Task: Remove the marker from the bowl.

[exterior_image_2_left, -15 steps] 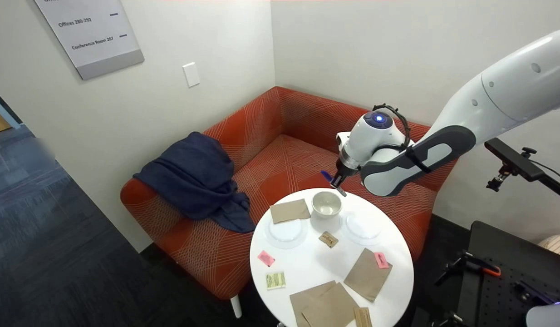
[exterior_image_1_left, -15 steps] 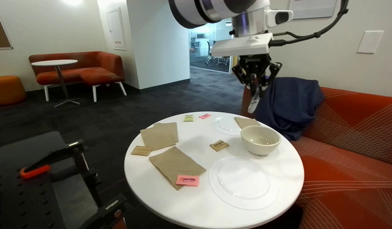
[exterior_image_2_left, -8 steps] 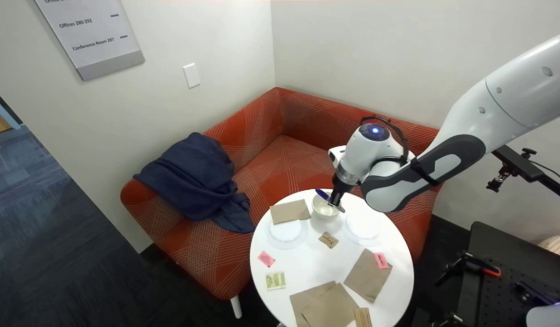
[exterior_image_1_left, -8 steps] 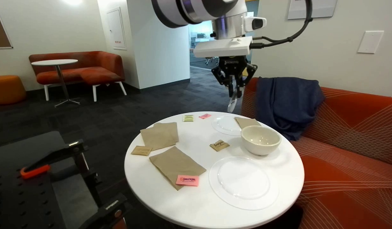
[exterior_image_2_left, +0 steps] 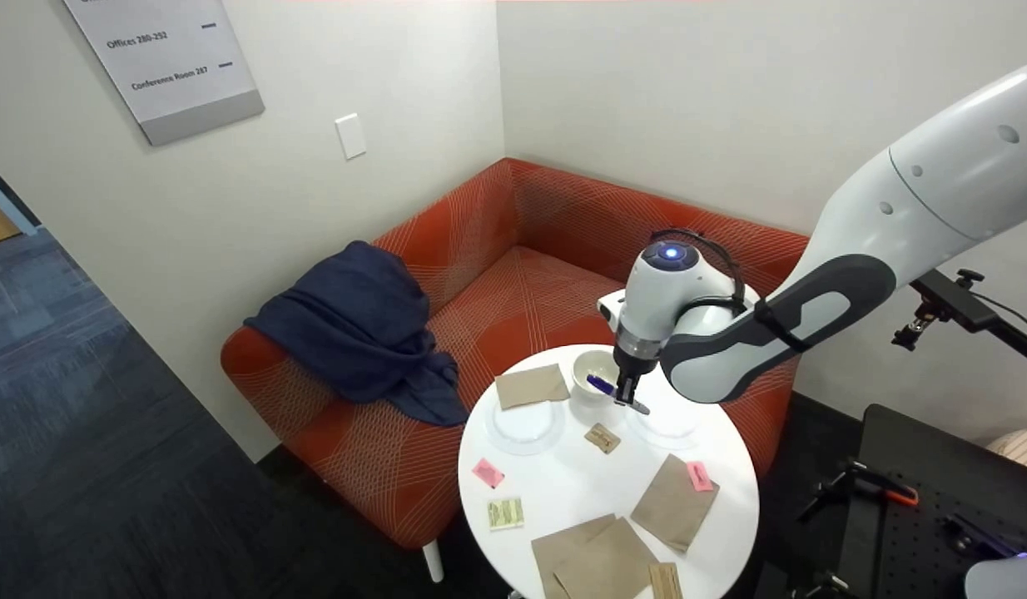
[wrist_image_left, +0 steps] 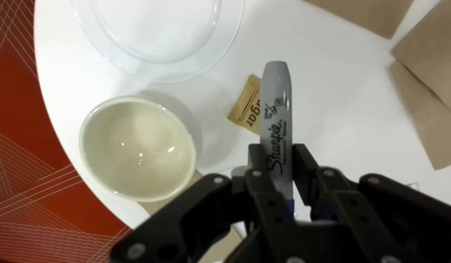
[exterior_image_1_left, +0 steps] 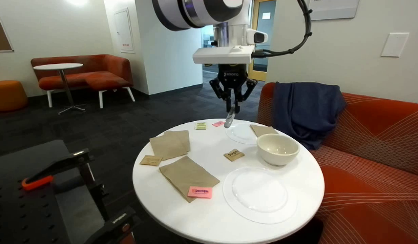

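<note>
Over round table [exterior_image_1_left: 209,152], clear of bowl [exterior_image_1_left: 278,158], gripper [exterior_image_1_left: 232,110] clasps marker [wrist_image_left: 276,109]

A red-orange corner sofa [exterior_image_2_left: 555,308], its woven cloth crossed by fine pale lines, backs the scene in an exterior view, where a smooth white robot arm [exterior_image_2_left: 938,191] reaches in from the frame's edge. The table is a white disc; a navy cloth [exterior_image_2_left: 364,324] drapes in soft folds over one sofa end. Two flat, translucent plates [exterior_image_1_left: 259,189] rest on the table, one partly covered by a matte brown sheet of paper [exterior_image_2_left: 532,387]; other brown sheets [exterior_image_1_left: 170,145] lie nearby, two overlapping. The off-white bowl stands upright near both plates, its glossy, sloping wall catching points of light. Above the table, the black jointed gripper pinches the marker between its two fingers [wrist_image_left: 302,160]. The marker, a slim gray barrel lettered "Sharpie" with a blue end [exterior_image_2_left: 600,384], tilts gray end down, outside the bowl. In an exterior view its blue end crosses in front of the bowl; in the wrist view the barrel hides part of a tan sugar packet [wrist_image_left: 247,104]. A pink packet [exterior_image_1_left: 200,192] lies on one brown sheet; a second pink packet [exterior_image_1_left: 218,124], a green packet [exterior_image_1_left: 200,126] and another tan packet [exterior_image_1_left: 150,160] lie near the table's rim.
</note>
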### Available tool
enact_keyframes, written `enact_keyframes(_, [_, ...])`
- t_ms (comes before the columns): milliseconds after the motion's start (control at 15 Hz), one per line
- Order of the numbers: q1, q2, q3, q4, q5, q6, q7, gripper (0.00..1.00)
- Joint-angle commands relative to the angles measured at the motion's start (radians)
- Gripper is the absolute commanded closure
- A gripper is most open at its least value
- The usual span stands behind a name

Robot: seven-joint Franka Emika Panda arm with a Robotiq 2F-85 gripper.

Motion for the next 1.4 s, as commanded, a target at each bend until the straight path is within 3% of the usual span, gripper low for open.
enact_keyframes(0, [-0.009,-0.029,0.024,-0.013,-0.017,-0.077,-0.075,0.94])
enact_keyframes(600, [-0.006,0.026,0.066,0.016,-0.024,-0.12,-0.213,0.94])
enact_keyframes(1333, [0.051,0.168,0.049,0.053,-0.125,-0.059,-0.167,0.94])
